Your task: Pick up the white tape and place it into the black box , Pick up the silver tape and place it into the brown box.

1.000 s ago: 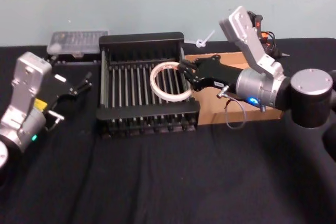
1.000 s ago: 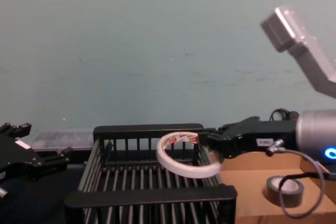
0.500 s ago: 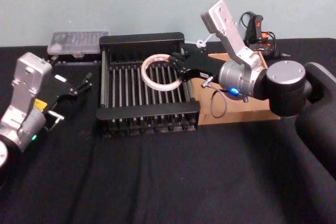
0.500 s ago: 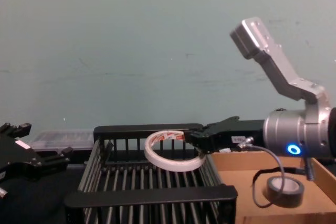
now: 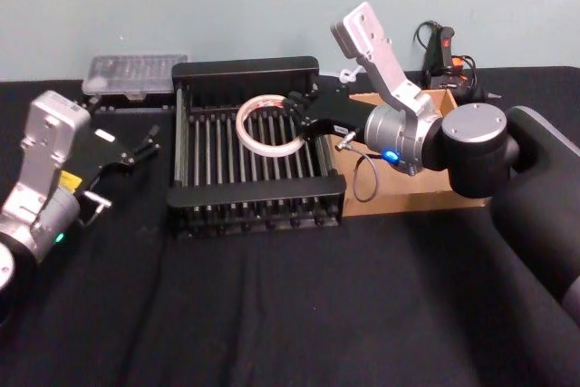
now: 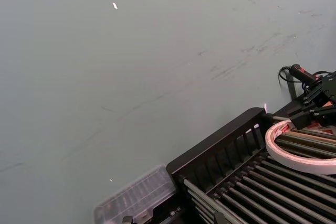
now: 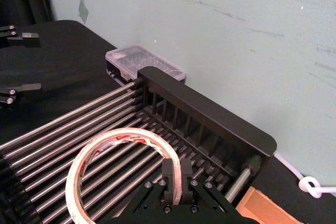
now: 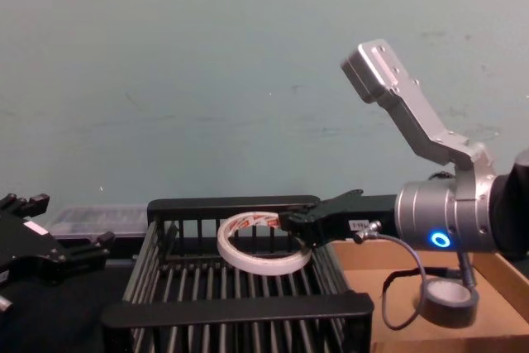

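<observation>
Far left: left gripper (image 5: pixel 136 147) parked over black cloth-covered table (image 5: pixel 272 314), fingers spread apart, nothing between them, well apart from the crate. Same gripper low at the left edge of the chest view (image 8: pixel 78 250).

Behind it, against the wall: clear plastic case (image 5: pixel 134 72) lying flat, just beside the crate's back left corner. Seen too from the right wrist (image 7: pixel 144 62).

Centre: black box (image 5: pixel 245 68), slatted floor of bars, thick solid rims front and back, standing on the cloth. White tape (image 5: pixel 269 126) held above the bars toward the back right part of the crate, tilted slightly, red-and-white print on its inner core. From the chest, ring (image 8: pixel 263 241) hanging above the floor bars, below rim height or about level with it; contact with the bars cannot be told. Right gripper (image 5: pixel 299 115) clamped on the ring's right-hand edge, one finger inside the ring and one outside, clear in the right wrist view (image 7: pixel 173 179) with tape (image 7: pixel 118 166) over the bars.

Right: brown box (image 5: pixel 399 195) touching the crate's right side, largely hidden by the right arm reaching across it. Silver tape (image 8: pixel 446 302) lying flat inside, pale centre up.

Far right back: black and orange tool with cable (image 5: pixel 444 52) on the table.

Room: plain pale green wall (image 8: pixel 248 80), scuffed, close behind the table.
</observation>
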{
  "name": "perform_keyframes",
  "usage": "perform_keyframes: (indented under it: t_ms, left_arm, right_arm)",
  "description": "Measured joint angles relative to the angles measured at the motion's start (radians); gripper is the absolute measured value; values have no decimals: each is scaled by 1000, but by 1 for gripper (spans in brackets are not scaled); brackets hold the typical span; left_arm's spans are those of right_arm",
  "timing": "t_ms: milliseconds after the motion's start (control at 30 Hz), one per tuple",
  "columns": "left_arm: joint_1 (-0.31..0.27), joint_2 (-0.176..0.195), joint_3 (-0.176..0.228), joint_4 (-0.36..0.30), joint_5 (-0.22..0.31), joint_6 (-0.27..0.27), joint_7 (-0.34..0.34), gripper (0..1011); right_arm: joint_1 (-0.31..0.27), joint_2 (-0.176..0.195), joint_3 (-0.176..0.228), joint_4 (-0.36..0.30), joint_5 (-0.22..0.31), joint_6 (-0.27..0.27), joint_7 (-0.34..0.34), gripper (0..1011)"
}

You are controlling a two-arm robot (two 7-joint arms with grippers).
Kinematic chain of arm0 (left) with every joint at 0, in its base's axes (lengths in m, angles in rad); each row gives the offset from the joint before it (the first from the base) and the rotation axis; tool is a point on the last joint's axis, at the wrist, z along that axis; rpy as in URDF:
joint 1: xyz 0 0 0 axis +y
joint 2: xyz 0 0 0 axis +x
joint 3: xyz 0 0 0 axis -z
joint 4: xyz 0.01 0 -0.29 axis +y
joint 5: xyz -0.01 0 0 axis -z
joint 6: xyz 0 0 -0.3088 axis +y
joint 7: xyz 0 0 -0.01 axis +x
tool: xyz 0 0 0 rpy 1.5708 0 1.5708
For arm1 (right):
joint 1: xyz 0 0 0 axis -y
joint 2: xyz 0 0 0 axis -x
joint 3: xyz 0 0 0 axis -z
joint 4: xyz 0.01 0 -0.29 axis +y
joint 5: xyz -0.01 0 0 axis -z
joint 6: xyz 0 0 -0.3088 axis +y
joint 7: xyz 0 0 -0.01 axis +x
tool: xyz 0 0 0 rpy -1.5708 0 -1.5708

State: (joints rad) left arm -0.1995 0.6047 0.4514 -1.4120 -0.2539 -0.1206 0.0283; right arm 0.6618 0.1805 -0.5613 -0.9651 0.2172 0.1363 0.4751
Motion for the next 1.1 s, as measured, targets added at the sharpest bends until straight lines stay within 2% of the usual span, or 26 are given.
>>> perform_keyframes:
  t_ms: [333,433,533,600,667,700,867,900,1100]
  left_arm:
    - [0,0,0,0,0,0,0,1001]
    - [0,0,0,0,0,0,0,1001]
    - [0,0,0,0,0,0,0,1001]
    - [0,0,0,0,0,0,0,1001]
    - [0,0,0,0,0,0,0,1001]
    - [0,0,0,0,0,0,0,1001]
    - [0,0,0,0,0,0,0,1001]
    - [0,0,0,0,0,0,0,1001]
    - [0,0,0,0,0,0,0,1001]
  right_arm:
    - [0,2,0,-3,1,0,0,98]
    - [0,3,-1,-4,2,0,0,201]
    - [0,3,-1,-5,2,0,0,252]
    - [0,3,-1,-5,3,0,1,334]
    - [0,3,-1,-5,3,0,1,361]
    - [0,3,-1,-5,3,0,1,430]
    - [-1,4,-1,-6,4,0,2,562]
    - [-1,4,-1,-6,4,0,2,629]
    - [-2,4,-1,-7,4,1,2,804]
